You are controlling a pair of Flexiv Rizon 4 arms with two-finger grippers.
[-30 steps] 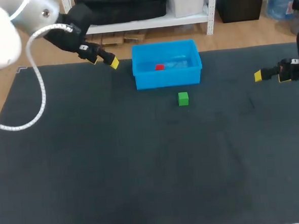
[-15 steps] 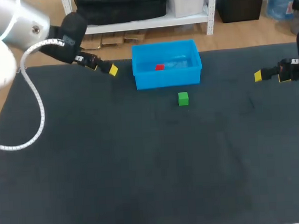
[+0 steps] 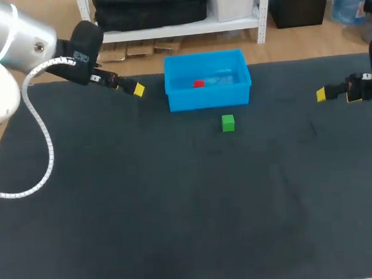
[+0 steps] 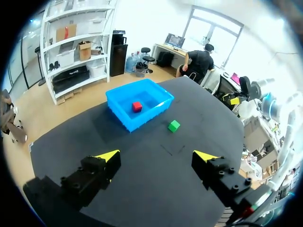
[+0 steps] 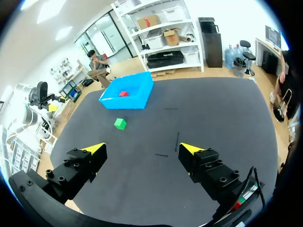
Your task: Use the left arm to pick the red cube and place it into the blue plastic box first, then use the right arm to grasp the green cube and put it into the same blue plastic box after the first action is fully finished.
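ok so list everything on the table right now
blue plastic box: 1, blue, far middle of the table
red cube: 1, red, inside the box
green cube: 1, green, on the table by the box's near wall, not touching it
table: 1, black top
left claw: 1, yellow tips, open and empty, left of the box
right claw: 1, yellow tips, open and empty, at the table's right edge
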